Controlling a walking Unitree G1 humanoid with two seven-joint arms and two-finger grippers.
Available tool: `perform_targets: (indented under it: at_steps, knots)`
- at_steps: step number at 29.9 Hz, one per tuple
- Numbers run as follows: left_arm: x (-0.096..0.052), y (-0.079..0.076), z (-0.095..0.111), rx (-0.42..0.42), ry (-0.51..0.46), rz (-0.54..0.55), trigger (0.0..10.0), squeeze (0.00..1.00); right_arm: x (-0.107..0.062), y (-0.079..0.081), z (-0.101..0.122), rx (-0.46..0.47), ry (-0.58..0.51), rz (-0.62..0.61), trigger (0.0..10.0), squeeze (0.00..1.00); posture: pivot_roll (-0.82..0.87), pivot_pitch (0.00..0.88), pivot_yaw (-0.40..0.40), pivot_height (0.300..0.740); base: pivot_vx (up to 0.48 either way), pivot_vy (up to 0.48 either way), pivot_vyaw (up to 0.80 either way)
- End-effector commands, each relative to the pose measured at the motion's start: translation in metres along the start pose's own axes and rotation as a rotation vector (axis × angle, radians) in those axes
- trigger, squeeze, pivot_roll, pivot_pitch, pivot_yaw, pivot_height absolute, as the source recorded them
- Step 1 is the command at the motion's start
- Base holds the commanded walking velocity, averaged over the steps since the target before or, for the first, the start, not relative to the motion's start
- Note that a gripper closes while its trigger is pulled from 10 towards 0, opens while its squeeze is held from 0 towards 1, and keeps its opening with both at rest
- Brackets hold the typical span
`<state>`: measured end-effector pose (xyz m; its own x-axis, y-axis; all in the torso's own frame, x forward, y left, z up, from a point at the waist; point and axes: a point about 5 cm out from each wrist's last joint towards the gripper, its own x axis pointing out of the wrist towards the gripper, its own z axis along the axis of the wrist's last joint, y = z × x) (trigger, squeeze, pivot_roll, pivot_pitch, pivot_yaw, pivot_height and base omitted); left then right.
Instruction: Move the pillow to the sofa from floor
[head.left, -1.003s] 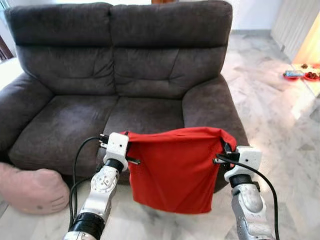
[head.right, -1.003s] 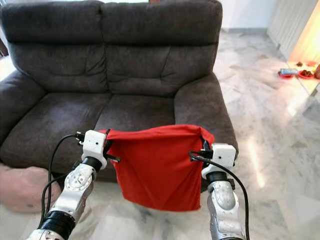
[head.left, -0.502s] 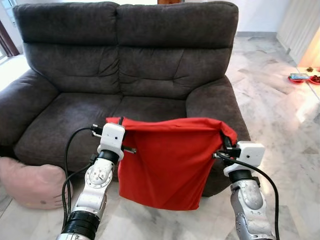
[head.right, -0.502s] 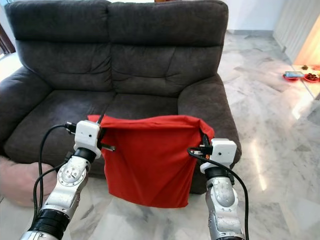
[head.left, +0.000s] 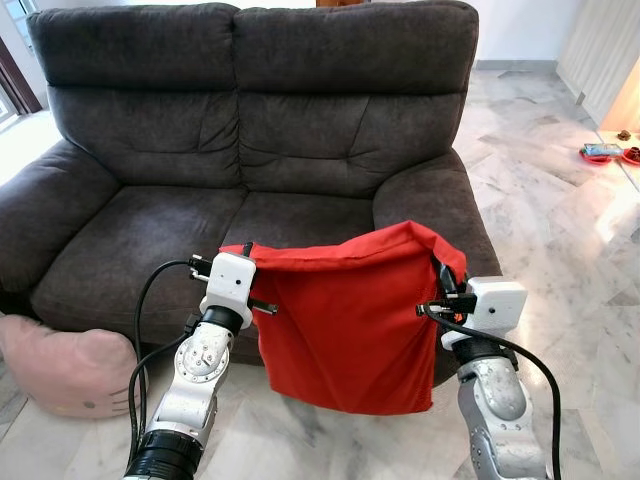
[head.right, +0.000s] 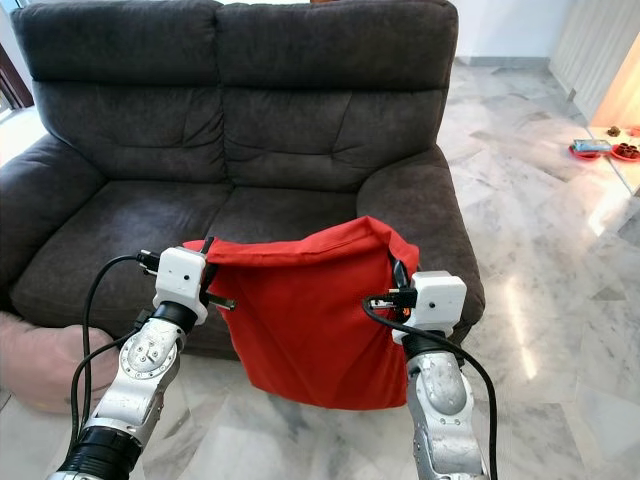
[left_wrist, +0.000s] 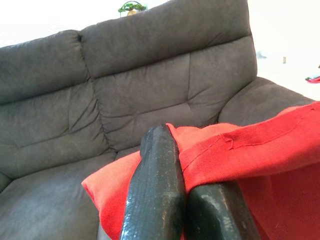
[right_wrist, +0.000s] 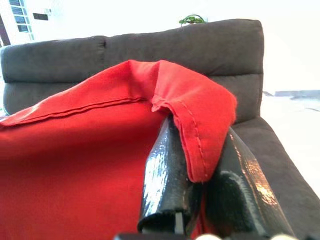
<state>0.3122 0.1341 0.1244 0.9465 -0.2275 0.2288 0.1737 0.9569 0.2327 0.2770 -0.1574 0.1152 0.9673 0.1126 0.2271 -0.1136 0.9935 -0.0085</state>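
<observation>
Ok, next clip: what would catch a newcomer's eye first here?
The bright red cloth, hanging off the floor between the two arms in front of the dark grey sofa. The left gripper pinches one top corner and the right gripper the other, its side raised higher. A pink cushion lies on the marble floor by the sofa's left armrest.

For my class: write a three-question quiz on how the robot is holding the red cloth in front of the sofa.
1. True or false: the red cloth rests on the sofa seat.
2. Which grippers pinch the cloth's top edge? A) left only B) right only C) both
3. Fill in: a pink cushion lies on the ____ at the sofa's left end.

Key
1. False: it hangs in the air before the seat.
2. C: left gripper and right gripper each clamp a top corner.
3. floor
</observation>
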Motion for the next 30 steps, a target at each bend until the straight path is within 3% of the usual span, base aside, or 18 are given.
perform_targets:
  at_steps: [1,12,20,30]
  knots:
    - [0.008,0.003,0.024,0.024,-0.107,0.007,10.0,0.00,0.007,0.006,0.017,-0.016,-0.074,0.036,10.0,0.00,-0.04,0.016,0.043,0.740,0.000,0.000,0.00]
    - [0.009,0.010,0.038,0.061,-0.164,0.041,10.0,0.00,0.010,0.003,0.039,-0.034,-0.143,0.025,10.0,0.00,-0.04,0.009,0.044,0.740,0.000,0.000,0.00]
    - [0.013,0.015,0.060,0.088,-0.236,0.062,10.0,0.00,0.020,0.002,0.067,-0.039,-0.246,0.008,10.0,0.00,-0.04,0.017,0.043,0.740,0.000,0.000,0.00]
    - [0.020,0.020,0.079,0.103,-0.296,0.082,10.0,0.00,0.026,0.005,0.084,-0.032,-0.297,0.014,10.0,0.00,-0.04,0.016,0.046,0.740,0.254,0.000,0.00]
